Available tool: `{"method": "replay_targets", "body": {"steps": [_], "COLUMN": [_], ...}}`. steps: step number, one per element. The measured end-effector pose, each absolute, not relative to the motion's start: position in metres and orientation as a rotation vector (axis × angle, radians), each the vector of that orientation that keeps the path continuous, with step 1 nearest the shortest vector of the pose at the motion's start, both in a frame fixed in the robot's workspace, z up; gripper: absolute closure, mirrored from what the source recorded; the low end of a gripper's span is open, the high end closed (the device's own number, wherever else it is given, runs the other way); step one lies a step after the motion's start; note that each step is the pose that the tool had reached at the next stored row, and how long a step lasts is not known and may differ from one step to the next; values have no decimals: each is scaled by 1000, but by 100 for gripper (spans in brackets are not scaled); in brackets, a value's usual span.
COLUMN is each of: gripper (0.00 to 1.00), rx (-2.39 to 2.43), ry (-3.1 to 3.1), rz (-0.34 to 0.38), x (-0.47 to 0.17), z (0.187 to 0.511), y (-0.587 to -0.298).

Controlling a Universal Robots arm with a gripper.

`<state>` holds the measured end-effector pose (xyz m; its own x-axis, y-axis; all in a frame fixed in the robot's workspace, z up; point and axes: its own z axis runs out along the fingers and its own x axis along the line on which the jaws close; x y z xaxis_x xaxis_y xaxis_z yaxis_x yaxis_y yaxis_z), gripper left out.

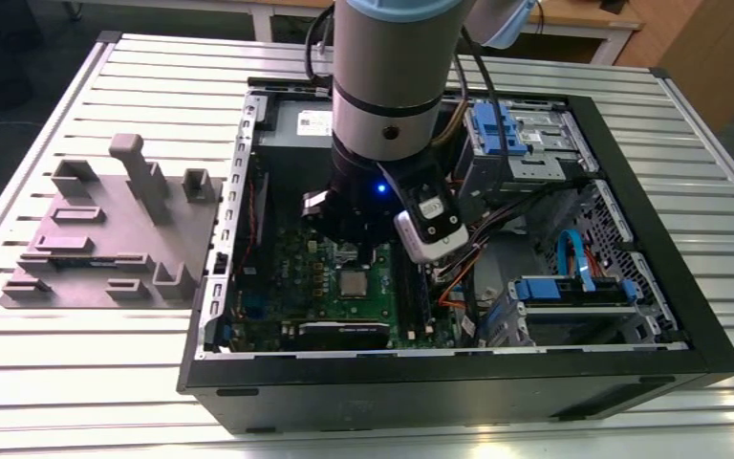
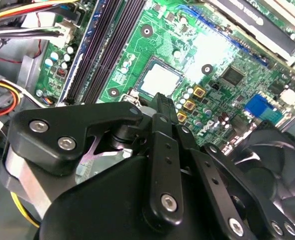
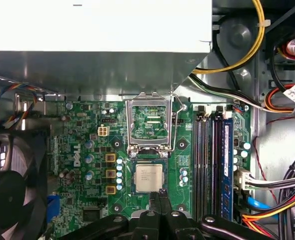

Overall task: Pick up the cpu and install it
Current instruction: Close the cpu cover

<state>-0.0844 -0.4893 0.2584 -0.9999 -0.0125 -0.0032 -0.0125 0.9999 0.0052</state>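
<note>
Exterior view: cpu lies flat on the green motherboard inside the open computer case, just below the arm's gripper.

Second wrist view: gripper fingers look closed together, gripping nothing, tips just beside the cpu.

First wrist view: cpu rests in its socket; hinged bracket stands open.

Handling: judged light, rigid, fragile; take by opposite edges.

Writing: print on the lid, too small to read.

Silver-grey arm, black wrist, blue light, black screw-studded gripper linkages.
</note>
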Motion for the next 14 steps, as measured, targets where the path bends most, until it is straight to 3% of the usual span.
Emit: {"method": "replay_targets", "body": {"steps": [14], "gripper": [89], "rx": [-418], "ry": [3111], "rz": [9], "x": [-84], "z": [257], "y": [-489]}}
